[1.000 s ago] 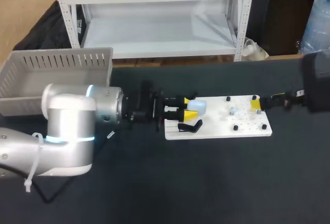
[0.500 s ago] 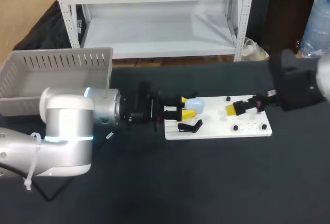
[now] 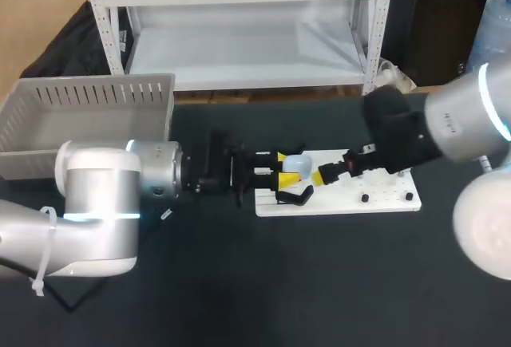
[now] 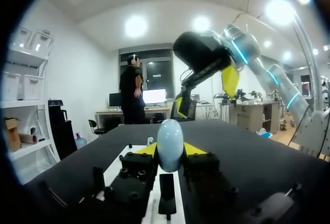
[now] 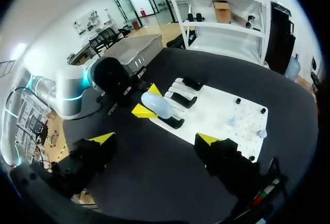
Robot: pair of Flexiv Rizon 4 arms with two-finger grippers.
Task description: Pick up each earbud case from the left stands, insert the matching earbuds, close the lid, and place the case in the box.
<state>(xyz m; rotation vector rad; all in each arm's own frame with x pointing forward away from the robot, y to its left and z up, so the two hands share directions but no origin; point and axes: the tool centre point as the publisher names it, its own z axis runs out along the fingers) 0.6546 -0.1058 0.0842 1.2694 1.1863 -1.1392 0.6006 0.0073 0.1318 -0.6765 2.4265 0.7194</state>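
Observation:
A pale blue earbud case (image 3: pixel 297 162) hangs over the left end of the white board (image 3: pixel 343 202), and my left gripper (image 3: pixel 281 176) is shut on it. In the left wrist view the case (image 4: pixel 170 144) stands upright between the yellow fingertips (image 4: pixel 193 149). My right gripper (image 3: pixel 327 174) is open just right of the case, over the board; it also shows ahead of the case in the left wrist view, right gripper (image 4: pixel 205 92). From the right wrist view its own gripper (image 5: pixel 154 139) looks down on the case (image 5: pixel 157 105). Two small pale earbuds (image 5: pixel 232 122) lie on the board (image 5: pixel 216 112).
A black stand (image 3: pixel 294 197) sits on the board under the case, with more stands (image 5: pixel 183 100) beside it. Small black pegs (image 3: pixel 365 198) dot the board's right half. A grey slatted bin (image 3: pixel 88 120) stands at the table's back left.
My right arm has swung left across the board, from its right end to just beside the case. My left arm, still holding the case, has barely shifted.

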